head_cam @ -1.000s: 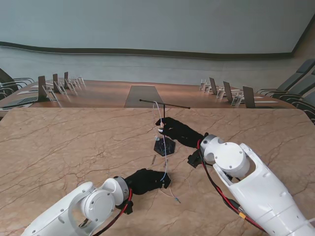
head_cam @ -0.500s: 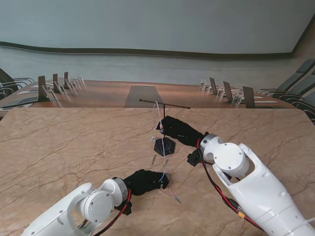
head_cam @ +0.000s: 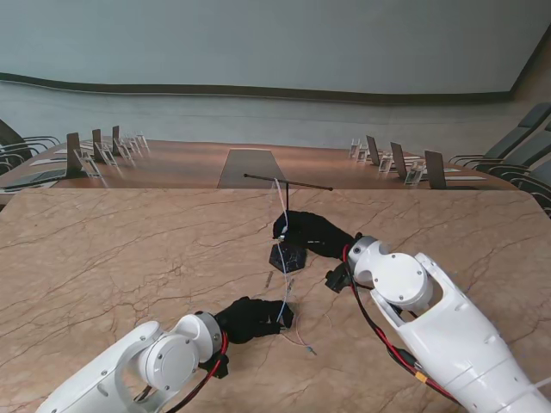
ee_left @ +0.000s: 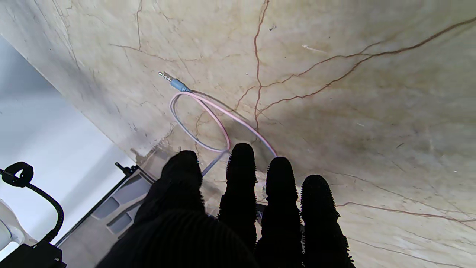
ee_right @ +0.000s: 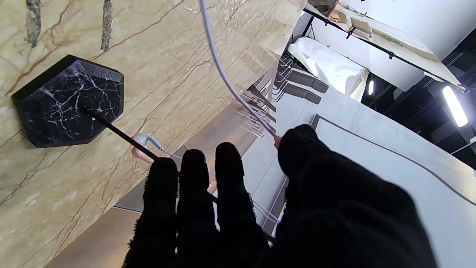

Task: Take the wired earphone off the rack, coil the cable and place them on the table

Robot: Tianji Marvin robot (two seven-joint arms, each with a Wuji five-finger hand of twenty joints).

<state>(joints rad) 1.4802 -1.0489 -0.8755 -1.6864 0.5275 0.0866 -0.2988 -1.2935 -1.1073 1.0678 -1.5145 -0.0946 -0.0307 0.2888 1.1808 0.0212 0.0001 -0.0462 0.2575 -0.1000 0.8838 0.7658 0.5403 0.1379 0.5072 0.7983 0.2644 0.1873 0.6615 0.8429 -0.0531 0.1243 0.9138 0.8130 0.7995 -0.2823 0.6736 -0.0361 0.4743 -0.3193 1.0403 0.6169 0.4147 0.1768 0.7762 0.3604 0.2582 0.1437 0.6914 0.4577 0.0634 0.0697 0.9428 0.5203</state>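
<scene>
The rack (head_cam: pixel 287 255) has a black hexagonal base (ee_right: pixel 70 106), a thin post and a crossbar (head_cam: pixel 287 181). The earphone cable (head_cam: pixel 283 258) hangs from the crossbar down to my left hand (head_cam: pixel 254 317), whose thumb and forefinger are opening around it. Beyond those fingers (ee_left: pixel 241 175) the cable loops (ee_left: pixel 200 123) on the table and ends in the jack plug (ee_left: pixel 169 80). My right hand (head_cam: pixel 310 232) is at the post just above the base, fingers (ee_right: pixel 193 175) against the post and thumb (ee_right: pixel 297 149) apart. The cable (ee_right: pixel 230 82) touches that thumb. An earbud (ee_right: pixel 143 140) hangs by the fingertips.
The marble table (head_cam: pixel 129 249) stretches wide on both sides of the rack. Behind it stands a long conference table (head_cam: pixel 250 163) with chairs and name stands.
My right hand has slid slightly down the post toward the base and nearer to me. My left hand has drawn back a little with the cable.
</scene>
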